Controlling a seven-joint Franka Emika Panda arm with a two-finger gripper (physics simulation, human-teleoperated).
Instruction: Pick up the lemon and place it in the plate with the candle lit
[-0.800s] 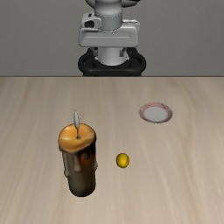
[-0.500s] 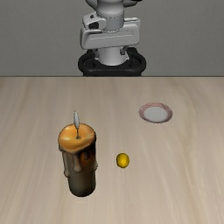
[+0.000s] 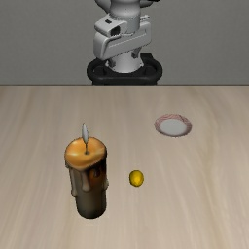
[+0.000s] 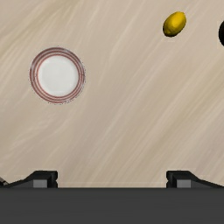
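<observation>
With gripper [image 4: 113, 179] spread wide and empty, could nudge the round lemon [image 3: 137, 178] rolling toward the tall candle [image 3: 87, 177], away from the plate [image 3: 160, 124].

Exterior camera faces the arm [image 3: 122, 39] from above; wrist camera looks down, sharing plate [image 4: 58, 74] and lemon [image 4: 174, 24].

The bench [image 3: 39, 126] is a broad slab of pale, beige wood. Its grain shows as soft brownish streaks running mostly up and down the exterior view. Its far edge is a straight line across that view, and from there the surface spreads to both sides and down to the near edge. Behind that far edge stands a plain grey wall [image 3: 39, 39], flat and unmarked. In the wrist view the same bench [image 4: 131, 114] shows wavy, slanting bands of grain, lighter and darker tan.
</observation>
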